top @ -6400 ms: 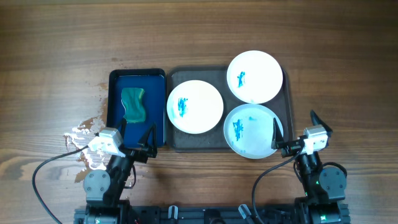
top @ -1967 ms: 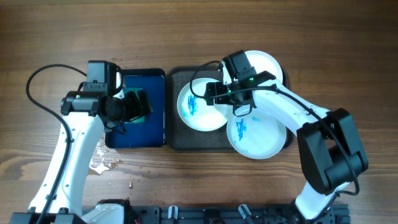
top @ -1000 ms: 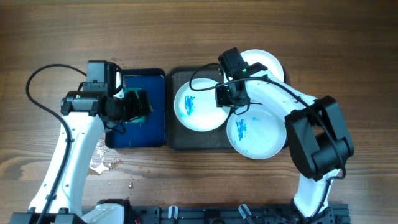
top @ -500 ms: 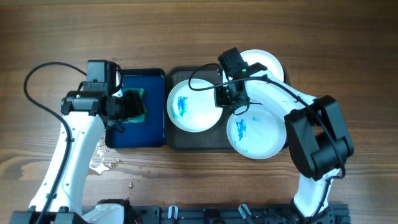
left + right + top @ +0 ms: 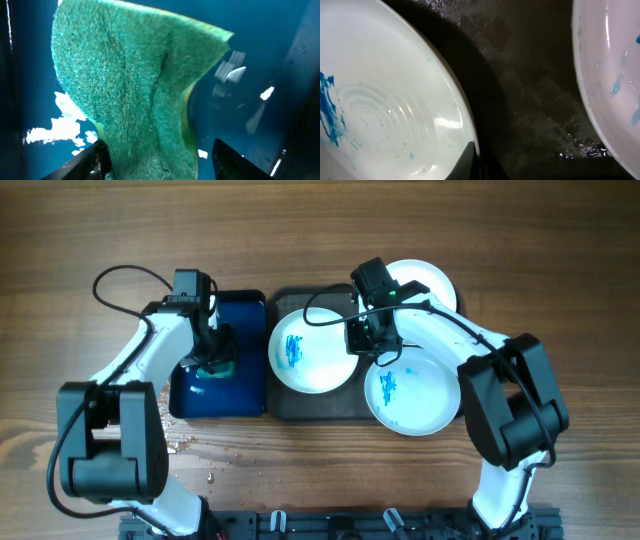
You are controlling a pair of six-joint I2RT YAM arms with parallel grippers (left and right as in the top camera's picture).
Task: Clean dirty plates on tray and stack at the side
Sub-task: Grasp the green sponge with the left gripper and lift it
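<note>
Three dirty plates with blue smears lie on the dark tray (image 5: pixel 290 408): one at the left (image 5: pixel 305 370), one at the front right (image 5: pixel 415 395), one at the back right (image 5: pixel 425 280). My right gripper (image 5: pixel 366 340) is shut on the left plate's right rim (image 5: pixel 395 110), with one dark finger (image 5: pixel 466 161) lying on the plate's inside. My left gripper (image 5: pixel 214 356) hangs over the green sponge (image 5: pixel 218 368) in the blue tray (image 5: pixel 250 385). In the left wrist view, its open fingers (image 5: pixel 95 159) straddle the sponge (image 5: pixel 130 85); the left one touches it and the right one stands apart.
The blue tray holds shallow water (image 5: pixel 60 132). Water drops (image 5: pixel 165 442) lie on the wooden table in front of it. The front right plate's rim (image 5: pixel 600 85) is close on the right of my right gripper, with bare wet tray floor (image 5: pixel 530 100) between the plates.
My left arm has swung in over the blue tray and its jaws have narrowed around the sponge. My right gripper has closed on the left plate's rim, and the plate has slid slightly left.
</note>
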